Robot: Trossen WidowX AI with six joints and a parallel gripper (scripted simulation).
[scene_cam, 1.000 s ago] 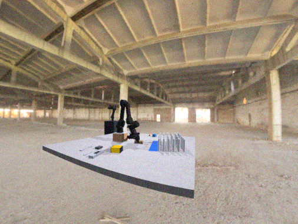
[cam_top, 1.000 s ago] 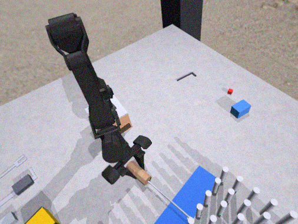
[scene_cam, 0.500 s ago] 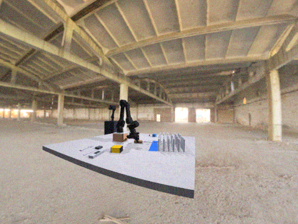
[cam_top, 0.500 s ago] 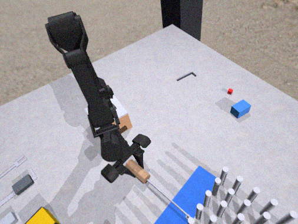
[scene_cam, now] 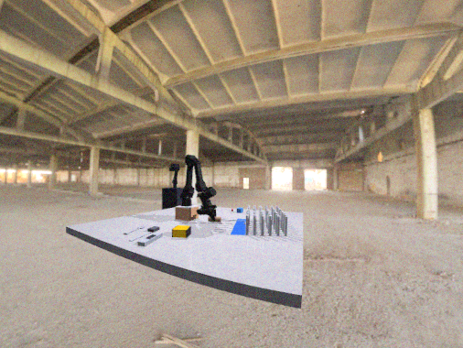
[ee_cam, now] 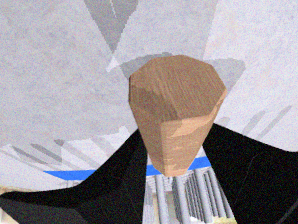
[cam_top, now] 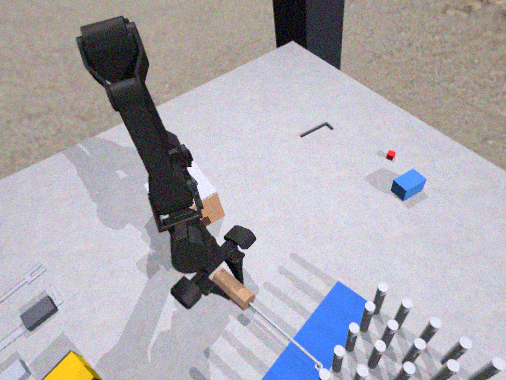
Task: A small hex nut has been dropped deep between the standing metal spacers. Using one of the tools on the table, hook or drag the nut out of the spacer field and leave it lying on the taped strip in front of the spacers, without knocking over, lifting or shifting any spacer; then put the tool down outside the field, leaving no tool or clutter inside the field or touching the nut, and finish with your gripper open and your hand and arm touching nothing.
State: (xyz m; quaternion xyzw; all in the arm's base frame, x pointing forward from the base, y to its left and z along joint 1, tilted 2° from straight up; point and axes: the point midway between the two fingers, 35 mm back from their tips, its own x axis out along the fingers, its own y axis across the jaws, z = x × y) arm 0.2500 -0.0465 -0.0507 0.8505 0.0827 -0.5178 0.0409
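My gripper point(cam_top: 232, 283) point(ee_cam: 171, 128) is shut on the wooden handle point(cam_top: 240, 294) point(ee_cam: 182, 100) of a tool. Its thin metal shaft point(cam_top: 285, 335) slants over the blue taped strip point(cam_top: 327, 320) point(scene_cam: 238, 227). The small looped tip point(cam_top: 319, 366) appears at the near-left edge of the spacer field, close to a spacer top; whether they touch cannot be told. The standing metal spacers point(cam_top: 367, 317) point(scene_cam: 262, 222) point(ee_cam: 201, 195) look upright; some are cut off by the top view. The hex nut cannot be made out in any view.
A dark hex key point(cam_top: 315, 130), a red cube point(cam_top: 390, 155) and a blue block point(cam_top: 409, 185) point(scene_cam: 240, 210) lie behind the field. A brown box point(cam_top: 212, 210) point(scene_cam: 185, 212) stands by the arm. A dark-handled tool point(cam_top: 39, 313), a fork-ended tool point(cam_top: 34, 273) and a yellow block point(cam_top: 72, 369) point(scene_cam: 181, 231) lie left.
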